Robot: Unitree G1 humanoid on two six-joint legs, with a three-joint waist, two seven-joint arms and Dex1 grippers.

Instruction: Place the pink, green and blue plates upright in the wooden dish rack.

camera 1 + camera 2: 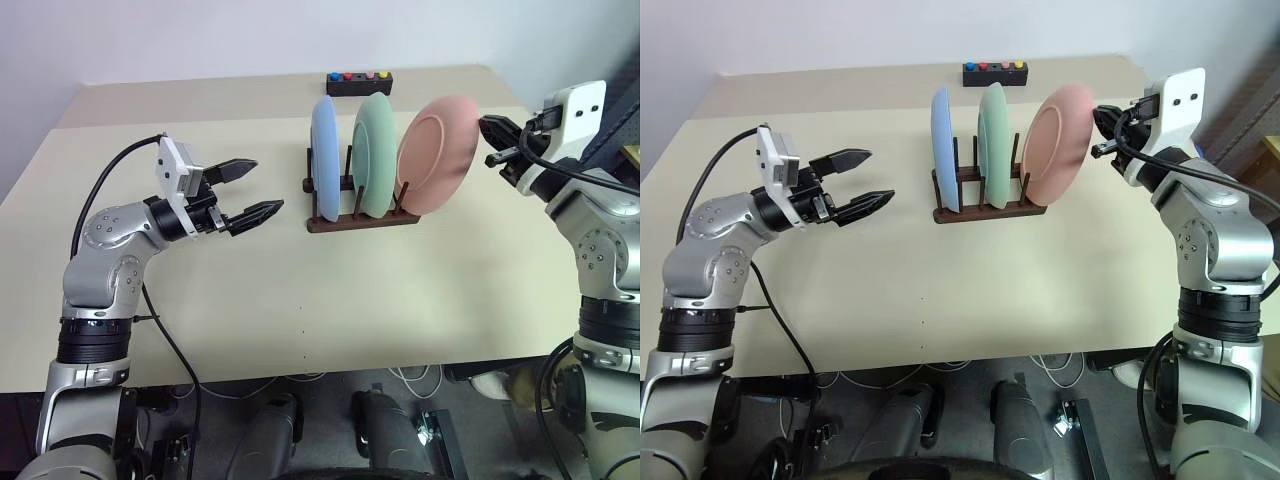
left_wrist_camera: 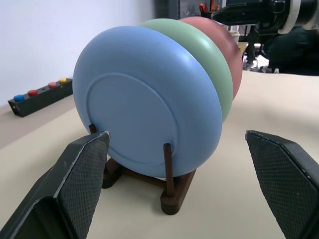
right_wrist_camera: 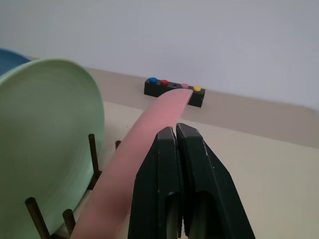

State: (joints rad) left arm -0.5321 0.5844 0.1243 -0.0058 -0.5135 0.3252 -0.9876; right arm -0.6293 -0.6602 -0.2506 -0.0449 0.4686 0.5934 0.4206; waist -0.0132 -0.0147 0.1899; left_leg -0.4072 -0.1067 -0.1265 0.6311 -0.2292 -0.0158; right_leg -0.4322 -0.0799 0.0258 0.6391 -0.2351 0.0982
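Three plates stand in a wooden dish rack (image 1: pixel 360 219) at upper centre of a beige table (image 1: pixel 300 320), with a robot gripper on either side.

In the head views the blue plate (image 1: pixel 324 155) sits upright in the leftmost slot and the green plate (image 1: pixel 373 152) in the middle slot, each between thin pegs. The pink plate (image 1: pixel 437 153) fills the rightmost slot but leans toward the right edge of the frame. The right gripper (image 1: pixel 490 142), its fingers pressed together, is at the pink plate's upper right rim; whether it pinches or only touches the rim cannot be told, likely steadying or nudging it upright. The left gripper (image 1: pixel 250 190), at centre left, hangs with fingers spread wide and holding nothing, well apart from the rack, probably waiting. A black button box (image 1: pixel 358 83) sits behind the rack near the top.
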